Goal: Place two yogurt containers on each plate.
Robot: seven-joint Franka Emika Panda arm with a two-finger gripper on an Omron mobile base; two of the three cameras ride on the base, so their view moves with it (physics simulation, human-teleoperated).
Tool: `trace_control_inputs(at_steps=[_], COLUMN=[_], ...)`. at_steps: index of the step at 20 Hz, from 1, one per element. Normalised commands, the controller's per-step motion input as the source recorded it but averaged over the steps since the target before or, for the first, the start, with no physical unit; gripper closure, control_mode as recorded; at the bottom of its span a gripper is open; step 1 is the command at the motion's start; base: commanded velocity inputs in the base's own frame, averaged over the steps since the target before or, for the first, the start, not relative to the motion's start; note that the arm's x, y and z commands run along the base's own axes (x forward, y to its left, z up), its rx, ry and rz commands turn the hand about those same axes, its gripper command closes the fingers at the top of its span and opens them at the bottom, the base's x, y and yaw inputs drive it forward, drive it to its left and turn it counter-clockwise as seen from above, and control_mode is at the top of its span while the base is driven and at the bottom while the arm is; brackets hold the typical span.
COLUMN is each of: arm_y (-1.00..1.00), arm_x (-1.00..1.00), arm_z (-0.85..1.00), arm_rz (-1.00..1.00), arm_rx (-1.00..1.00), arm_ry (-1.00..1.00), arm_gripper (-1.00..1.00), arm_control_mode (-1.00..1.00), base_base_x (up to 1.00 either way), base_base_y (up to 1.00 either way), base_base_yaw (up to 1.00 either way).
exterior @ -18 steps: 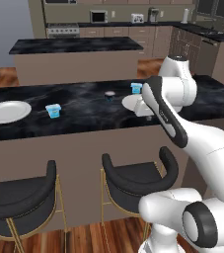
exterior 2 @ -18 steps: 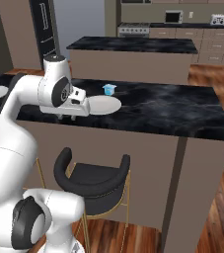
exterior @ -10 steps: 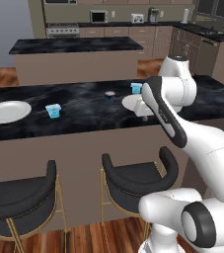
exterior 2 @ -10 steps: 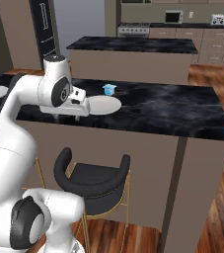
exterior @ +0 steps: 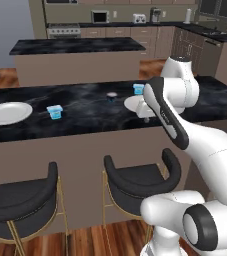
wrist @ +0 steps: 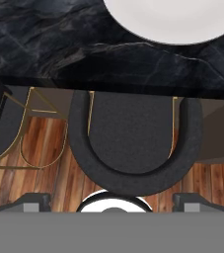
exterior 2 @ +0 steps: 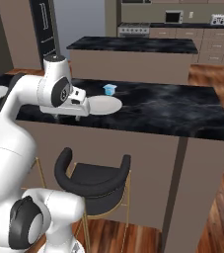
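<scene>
Scanning the left base view from the left, you have an empty plate (exterior: 7,112) at the left edge, a light blue cup (exterior: 55,111) loose on the counter (exterior: 85,125), a dark cup (exterior: 111,95) mid-counter, then a second blue cup (exterior: 138,89) behind the right plate (exterior: 135,104). In the hand view the gripper (wrist: 112,201) stands spread and empty over the stool (wrist: 133,143) — off the counter edge. Reach from here and you risk clipping that edge, or nudging the plate.
</scene>
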Motion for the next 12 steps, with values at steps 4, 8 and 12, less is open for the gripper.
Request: trace_control_inputs(at_steps=[4, 8, 12], arm_y=[0.00, 0.00, 0.00], arm_x=[0.00, 0.00, 0.00], arm_z=[0.00, 0.00, 0.00], arm_rz=[0.00, 0.00, 0.00], arm_rx=[0.00, 0.00, 0.00], arm_ry=[0.00, 0.00, 0.00], arm_gripper=[-1.00, -1.00, -1.00], arm_control_mode=[1.00, 1.00, 1.00], base_base_x=[0.00, 0.01, 0.00], base_base_y=[0.34, 0.22, -0.12], base_base_yaw=[0.00, 0.00, -0.03])
